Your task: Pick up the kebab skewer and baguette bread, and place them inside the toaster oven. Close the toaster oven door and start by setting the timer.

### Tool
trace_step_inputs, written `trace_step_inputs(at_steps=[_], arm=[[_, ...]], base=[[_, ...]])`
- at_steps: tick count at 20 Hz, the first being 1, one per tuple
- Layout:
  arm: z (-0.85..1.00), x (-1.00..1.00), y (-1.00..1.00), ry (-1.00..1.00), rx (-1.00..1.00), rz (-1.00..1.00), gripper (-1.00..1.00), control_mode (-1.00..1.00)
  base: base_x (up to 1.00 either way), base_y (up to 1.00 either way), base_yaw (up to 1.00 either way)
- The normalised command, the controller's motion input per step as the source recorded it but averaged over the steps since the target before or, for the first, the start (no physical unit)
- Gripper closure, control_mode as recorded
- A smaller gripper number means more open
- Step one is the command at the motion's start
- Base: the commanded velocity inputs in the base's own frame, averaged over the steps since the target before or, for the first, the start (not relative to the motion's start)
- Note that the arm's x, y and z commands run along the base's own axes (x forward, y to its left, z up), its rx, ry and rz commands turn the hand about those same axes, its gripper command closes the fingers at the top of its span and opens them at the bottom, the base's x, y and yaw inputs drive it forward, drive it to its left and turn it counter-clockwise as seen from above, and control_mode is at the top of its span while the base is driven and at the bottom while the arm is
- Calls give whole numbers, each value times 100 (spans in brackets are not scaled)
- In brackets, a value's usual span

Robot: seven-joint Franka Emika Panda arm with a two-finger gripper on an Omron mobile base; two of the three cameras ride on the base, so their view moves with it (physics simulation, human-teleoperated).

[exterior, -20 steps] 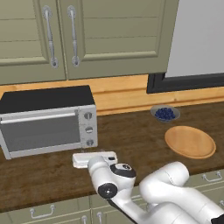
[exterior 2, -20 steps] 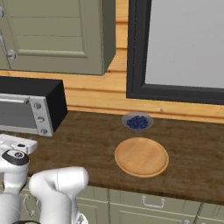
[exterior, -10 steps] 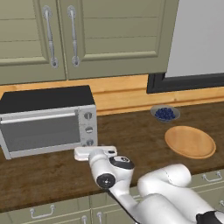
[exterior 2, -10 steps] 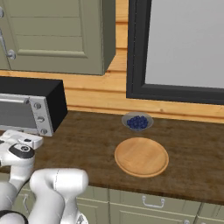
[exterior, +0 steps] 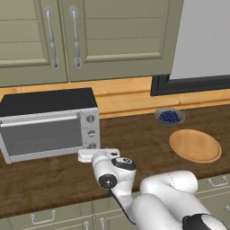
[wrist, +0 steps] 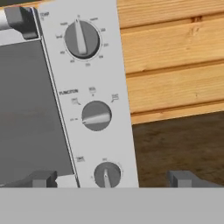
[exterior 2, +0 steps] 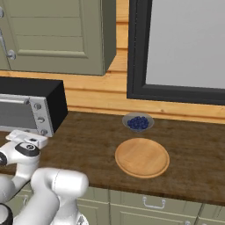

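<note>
Silver and boxy, the black-topped toaster oven sat at the left of the dark wooden surface, its grey glass door shut. Off to its right stood a small bowl of blueberries and a round wooden plate, well apart from it. Spread wide and holding nothing, the tool faced the lowest of three knobs. The small numbers around the knobs were too blurred to read.

Glossy white rounded arm, dark joint caps, grey fingertips
</note>
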Motion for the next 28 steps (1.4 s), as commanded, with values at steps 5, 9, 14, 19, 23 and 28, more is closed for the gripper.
trace_step_inputs(at_steps=[5,9,14,19,23,28], arm=[[-26,27,-6,0,0,0,-100,-100],[-24,13,0,1,0,1,-100,-100],[-10,6,0,4,0,0,-100,-100],[0,19,0,6,0,0,-100,-100],[-6,30,1,5,0,0,-100,-100],[-9,15,1,3,0,0,-100,-100]], base=[[0,0,0],[0,0,0],[0,0,0],[0,0,0],[0,0,0],[0,0,0]])
